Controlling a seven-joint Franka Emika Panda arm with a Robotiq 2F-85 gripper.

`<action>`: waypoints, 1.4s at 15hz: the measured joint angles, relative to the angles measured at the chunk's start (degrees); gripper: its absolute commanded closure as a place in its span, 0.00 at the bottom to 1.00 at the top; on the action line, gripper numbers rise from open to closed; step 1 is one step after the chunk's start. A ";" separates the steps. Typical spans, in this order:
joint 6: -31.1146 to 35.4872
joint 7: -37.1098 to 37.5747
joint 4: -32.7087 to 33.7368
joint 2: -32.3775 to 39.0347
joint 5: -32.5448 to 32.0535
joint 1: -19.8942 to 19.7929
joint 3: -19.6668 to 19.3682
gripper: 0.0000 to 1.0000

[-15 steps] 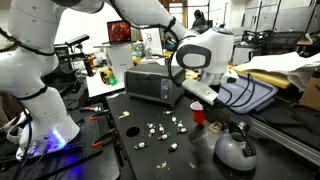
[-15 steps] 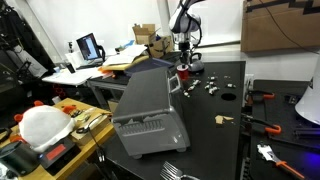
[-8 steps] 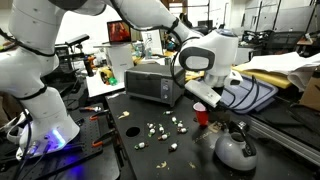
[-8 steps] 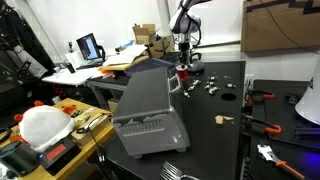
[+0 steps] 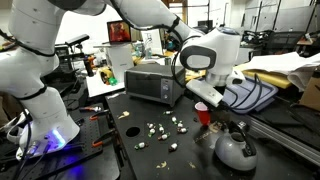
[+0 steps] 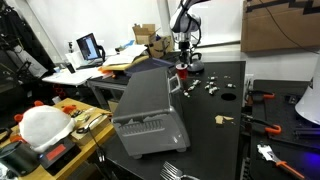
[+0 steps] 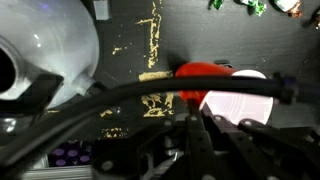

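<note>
My gripper (image 5: pixel 201 102) hangs over the black table, right of the grey toaster oven (image 5: pixel 150 85), and appears shut on the rim of a red cup (image 5: pixel 203 117). In the wrist view the fingers (image 7: pixel 205 125) look close together, with the red cup wall (image 7: pixel 198 72) and its white inside (image 7: pixel 240 100) just beyond them. The gripper (image 6: pixel 184 58) and cup (image 6: pixel 183 70) also show far back in an exterior view. A grey kettle (image 5: pixel 235 150) stands close in front of the cup and shows as a silver dome (image 7: pixel 40 50) in the wrist view.
Small wrapped pieces (image 5: pixel 160 130) lie scattered on the black table (image 5: pixel 120 150), also seen in an exterior view (image 6: pixel 215 88). The toaster oven (image 6: pixel 148 110) fills the foreground there. Red-handled tools (image 6: pixel 262 125) lie by the table edge. Cluttered desks stand behind.
The gripper and the red cup have shifted slightly to the right and a little toward the kettle. Nothing else on the table has moved.
</note>
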 measured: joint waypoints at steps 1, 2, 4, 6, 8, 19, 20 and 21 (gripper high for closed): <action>0.00 0.00 0.00 0.00 0.00 -0.05 0.00 0.99; 0.00 0.00 0.00 0.01 0.00 -0.10 0.00 0.99; 0.00 0.30 0.00 0.10 0.00 -0.20 0.00 0.99; 0.00 0.84 0.00 0.29 0.00 -0.32 0.00 0.99; 0.00 0.97 0.00 0.48 0.00 -0.47 0.00 0.99; -0.10 2.09 0.00 1.34 0.00 -1.27 0.00 0.56; -0.16 2.10 -0.01 1.38 0.00 -1.30 0.00 0.48; -0.17 2.11 -0.02 1.39 0.00 -1.31 0.00 0.41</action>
